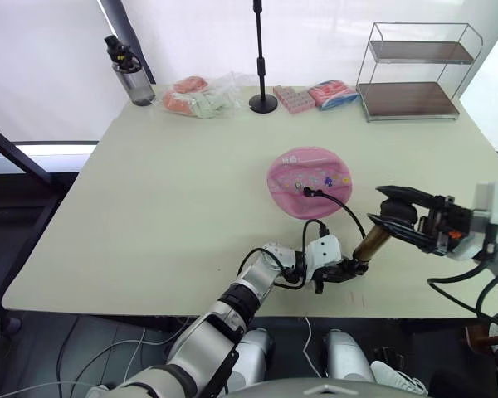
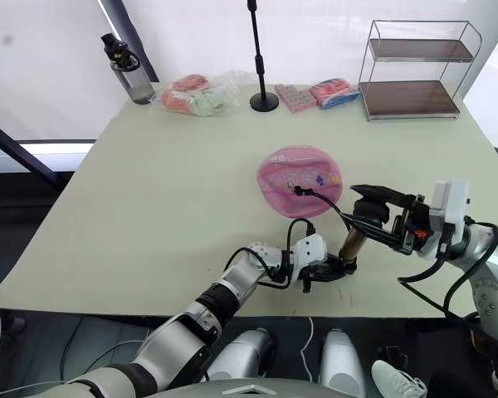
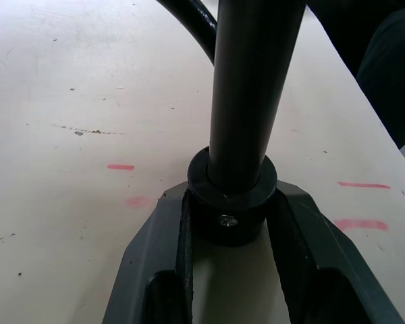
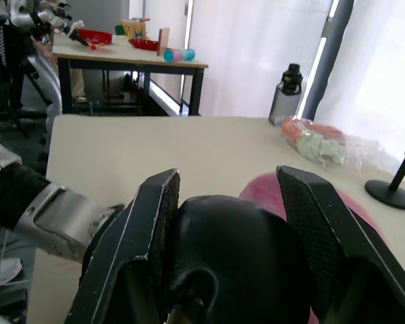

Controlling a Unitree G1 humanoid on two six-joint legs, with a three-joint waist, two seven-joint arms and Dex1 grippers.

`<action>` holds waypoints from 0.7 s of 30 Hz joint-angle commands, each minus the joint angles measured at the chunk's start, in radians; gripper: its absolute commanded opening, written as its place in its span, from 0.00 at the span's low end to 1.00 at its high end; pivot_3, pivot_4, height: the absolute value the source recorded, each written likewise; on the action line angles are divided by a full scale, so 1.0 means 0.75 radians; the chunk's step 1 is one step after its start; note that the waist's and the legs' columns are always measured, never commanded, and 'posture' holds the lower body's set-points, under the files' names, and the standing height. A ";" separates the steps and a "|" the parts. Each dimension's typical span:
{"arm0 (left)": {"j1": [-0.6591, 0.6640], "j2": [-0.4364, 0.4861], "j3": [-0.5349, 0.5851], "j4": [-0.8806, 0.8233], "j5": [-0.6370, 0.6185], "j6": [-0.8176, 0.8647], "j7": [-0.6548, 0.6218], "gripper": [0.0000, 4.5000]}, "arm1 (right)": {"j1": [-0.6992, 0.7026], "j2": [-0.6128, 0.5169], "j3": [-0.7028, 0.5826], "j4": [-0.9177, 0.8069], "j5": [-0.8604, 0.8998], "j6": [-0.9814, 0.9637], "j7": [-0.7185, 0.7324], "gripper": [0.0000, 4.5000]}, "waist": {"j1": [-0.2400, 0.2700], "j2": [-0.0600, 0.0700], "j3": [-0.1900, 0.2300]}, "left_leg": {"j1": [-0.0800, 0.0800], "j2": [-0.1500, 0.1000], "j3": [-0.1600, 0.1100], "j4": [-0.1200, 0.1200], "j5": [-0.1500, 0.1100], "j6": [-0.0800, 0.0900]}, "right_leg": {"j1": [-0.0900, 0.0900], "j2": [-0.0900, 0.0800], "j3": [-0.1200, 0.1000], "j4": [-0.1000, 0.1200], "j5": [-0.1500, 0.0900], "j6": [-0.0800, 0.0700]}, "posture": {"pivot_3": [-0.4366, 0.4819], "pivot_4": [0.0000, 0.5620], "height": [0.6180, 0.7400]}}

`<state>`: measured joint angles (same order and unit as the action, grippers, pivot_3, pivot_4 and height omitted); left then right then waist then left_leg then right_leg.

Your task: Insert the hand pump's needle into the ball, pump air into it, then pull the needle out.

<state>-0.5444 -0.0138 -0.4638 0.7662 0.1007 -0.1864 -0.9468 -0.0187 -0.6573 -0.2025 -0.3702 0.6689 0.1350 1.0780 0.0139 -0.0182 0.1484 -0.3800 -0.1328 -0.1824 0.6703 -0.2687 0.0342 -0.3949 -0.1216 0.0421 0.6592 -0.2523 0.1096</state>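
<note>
- No writing is proving readable on any object; the pink rubber ball [image 1: 309,182], a flattish disc with small colourful printed pictures, is lying on the pale table [image 1: 166,207] near its middle.
- The slim bronze-gold hand pump [image 1: 370,244] is standing tilted near the table's front edge, just in front of the ball; its thin black hose [image 1: 342,206] is arching up to the ball's top face, where the needle itself is too small to make out.
- The left tool [image 3: 233,223] is clenching the pump's black lower end cap between its two fingers, low against the table.
- The right tool [image 4: 233,223] is grasping the pump's black T-handle [image 4: 236,250], one finger on each side of it.
- Along the table's far edge are standing a dark-capped clear water bottle [image 1: 130,73], a clear bag of pink and pale items [image 1: 201,96], a black round-based stand [image 1: 261,58], pink packets [image 1: 319,95] and a two-tier wire shelf [image 1: 417,70], all well apart from the ball.
</note>
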 commanded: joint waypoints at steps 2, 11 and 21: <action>0.022 0.013 -0.010 0.053 0.030 0.017 0.004 0.24 | 0.072 0.045 0.108 0.115 -0.104 -0.044 0.030 0.43 | 0.000 0.000 -0.001 | 0.000 0.000 0.000 0.000 0.000 0.000 | 0.000 0.000 0.000 0.000 0.000 0.000 | 0.48 0.27 0.96; 0.022 0.018 -0.010 0.059 0.032 0.011 0.004 0.24 | 0.134 0.098 0.173 0.156 -0.145 -0.041 0.000 0.43 | 0.001 0.000 -0.001 | 0.001 0.000 -0.001 0.000 0.000 0.000 | 0.000 0.000 0.000 0.000 0.000 0.000 | 0.48 0.27 0.96; 0.024 0.018 -0.009 0.068 0.032 0.003 0.004 0.24 | 0.189 0.079 0.189 0.060 -0.086 0.093 -0.056 0.43 | 0.001 0.000 -0.003 | 0.001 0.001 -0.003 -0.002 0.000 0.000 | 0.000 0.002 -0.001 -0.001 0.000 0.000 | 0.48 0.27 0.96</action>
<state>-0.5443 -0.0122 -0.4640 0.7766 0.1046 -0.2047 -0.9460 0.0674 -0.5871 -0.1308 -0.3355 0.5976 0.1176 1.0133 0.0146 -0.0184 0.1460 -0.3795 -0.1323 -0.1847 0.6689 -0.2689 0.0341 -0.3949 -0.1205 0.0409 0.6581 -0.2527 0.1093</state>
